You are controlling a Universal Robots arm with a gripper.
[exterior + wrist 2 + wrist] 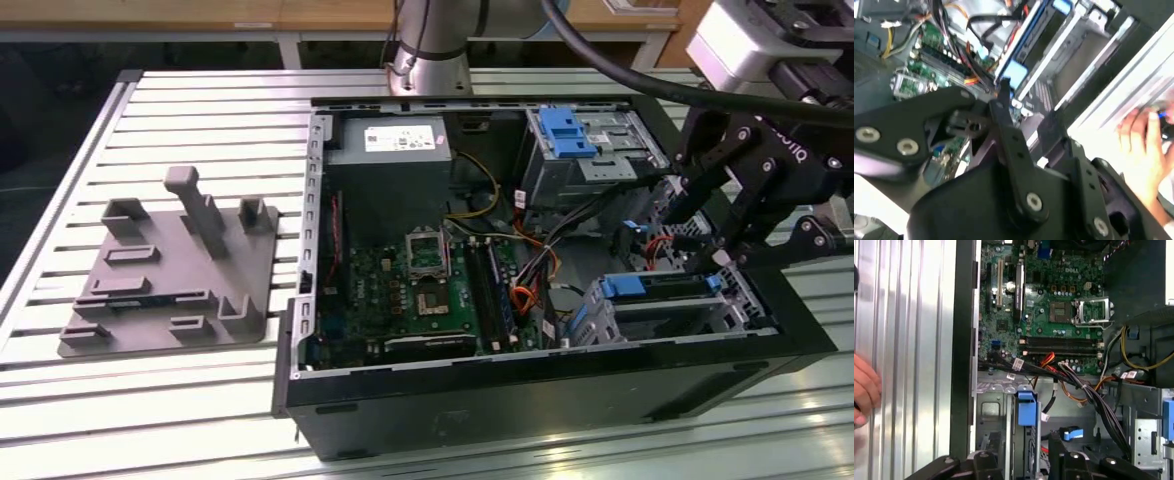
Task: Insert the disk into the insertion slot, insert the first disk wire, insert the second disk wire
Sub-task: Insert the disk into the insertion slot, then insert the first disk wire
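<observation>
Exterior view | gripper (714, 262) jaws spread, gripping nothing, just above disk (627, 288) | disk sits in insertion slot (674, 320) (blue carrier edge showing) inside computer case (534, 390) | person's hand (864, 390) outside case, first wrist view

From my remote seat I see a desk (200, 110) of ribbed silver aluminium slats catching bright light, a grey moulded fixture plate (174, 270) lying on it toward the exterior view's left, a wood-topped bench (267, 12) on white legs behind, and dark floor (40, 150) beyond.
</observation>
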